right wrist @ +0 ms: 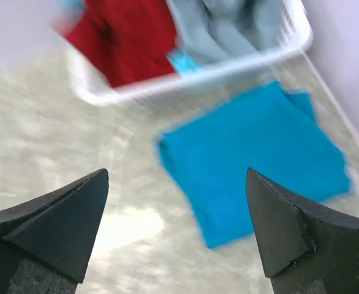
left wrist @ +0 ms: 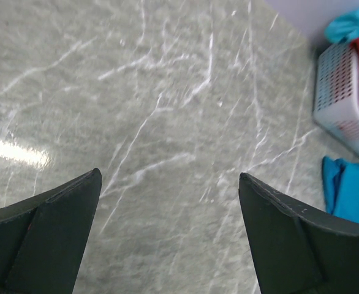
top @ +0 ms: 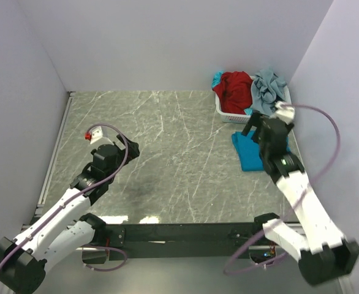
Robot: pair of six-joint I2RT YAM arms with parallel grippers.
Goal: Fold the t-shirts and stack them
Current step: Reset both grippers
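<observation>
Grey marbled worktop point(top: 167, 141) carries the folded teal-blue t-shirt point(right wrist: 259, 153), a near-square just before the white lattice basket point(top: 227, 115) holding the red t-shirt point(top: 234, 89) and the pale grey-blue t-shirt point(top: 269, 89). The right end effector point(right wrist: 176, 177) hovers above the teal one, jaws apart and empty, with the basket straight ahead. The left end effector point(left wrist: 170, 177), likewise spread and empty, is well apart. The right wall crowds this corner, so I judge the room for moving lies leftward.

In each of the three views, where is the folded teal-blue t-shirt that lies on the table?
Top external: teal-blue t-shirt right of centre, partly hidden by the right arm.
Left wrist: teal-blue t-shirt at the lower right edge.
Right wrist: teal-blue t-shirt centre right.
Shared landmark: the white basket beside it.
</observation>
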